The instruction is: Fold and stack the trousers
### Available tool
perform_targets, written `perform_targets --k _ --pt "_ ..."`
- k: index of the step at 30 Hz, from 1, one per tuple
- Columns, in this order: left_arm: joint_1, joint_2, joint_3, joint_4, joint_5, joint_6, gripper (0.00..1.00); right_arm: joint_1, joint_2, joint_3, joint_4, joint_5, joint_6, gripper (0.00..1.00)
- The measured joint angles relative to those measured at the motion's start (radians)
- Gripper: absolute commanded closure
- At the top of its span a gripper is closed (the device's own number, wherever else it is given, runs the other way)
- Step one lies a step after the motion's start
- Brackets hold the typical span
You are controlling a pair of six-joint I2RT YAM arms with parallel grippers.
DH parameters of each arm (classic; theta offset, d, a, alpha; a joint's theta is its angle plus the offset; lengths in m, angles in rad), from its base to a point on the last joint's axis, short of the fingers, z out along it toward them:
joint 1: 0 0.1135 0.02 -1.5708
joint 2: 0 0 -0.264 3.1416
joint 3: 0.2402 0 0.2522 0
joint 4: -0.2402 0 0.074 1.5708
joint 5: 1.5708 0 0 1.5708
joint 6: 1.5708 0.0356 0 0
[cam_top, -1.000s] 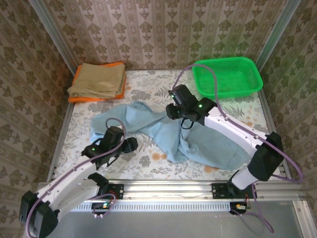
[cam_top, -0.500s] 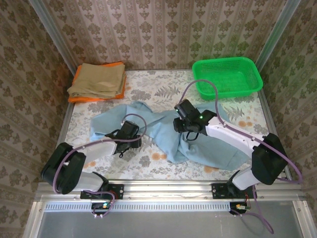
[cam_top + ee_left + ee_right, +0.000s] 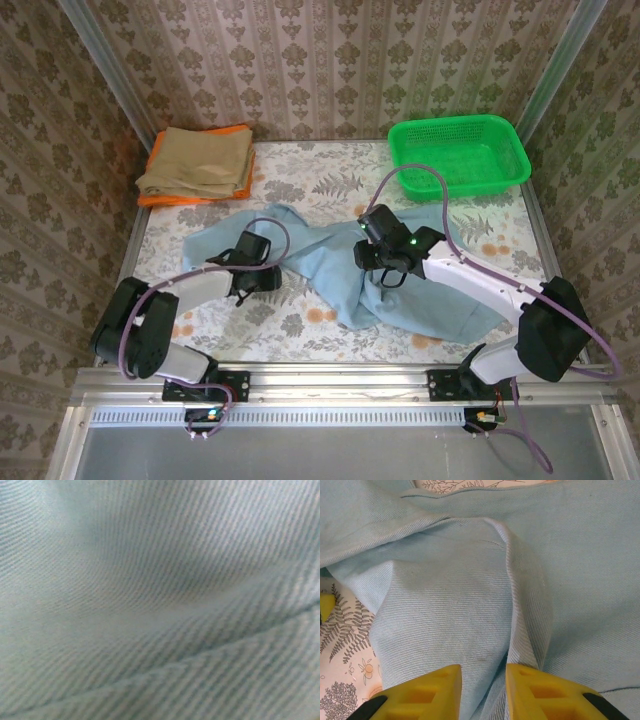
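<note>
From above, the trousers (image 3: 320,262) lay crumpled across the middle of the bench (image 3: 300,185). The left fingers (image 3: 262,283) pressed into their left part; whether these were apart or together I cannot tell. The right fingers (image 3: 385,275) hovered above the middle. A green basket (image 3: 462,189) stood at the far right, and tan khaki trousers (image 3: 195,160) lay on an orange cloth (image 3: 160,198) at the far left.

The left wrist view had blue twill very close, crossed by a seam.

In the right wrist view, the yellow fingers were apart above a raised fold of the trousers.
</note>
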Motion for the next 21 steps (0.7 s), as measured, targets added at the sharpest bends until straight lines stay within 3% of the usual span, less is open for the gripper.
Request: perform_targets --k 2,8,13,19,21 --pt "0.005 -0.018 -0.002 0.005 0.019 0.014 0.48 0.000 0.000 0.000 0.000 0.000 0.000 0.69" --pt "0.012 -0.026 -0.016 0.317 -0.041 0.068 0.46 -0.005 -0.036 -0.007 0.000 0.000 0.000 0.69" --pt "0.012 0.031 -0.010 0.420 -0.062 0.074 0.46 -0.007 -0.038 -0.007 0.000 0.000 0.000 0.69" --pt "0.011 0.106 -0.005 0.436 -0.081 0.077 0.61 -0.009 -0.050 -0.010 -0.001 0.000 0.000 0.69" --pt "0.009 0.102 -0.008 0.437 -0.092 0.072 0.60 -0.009 -0.061 -0.013 -0.001 0.000 0.000 0.69"
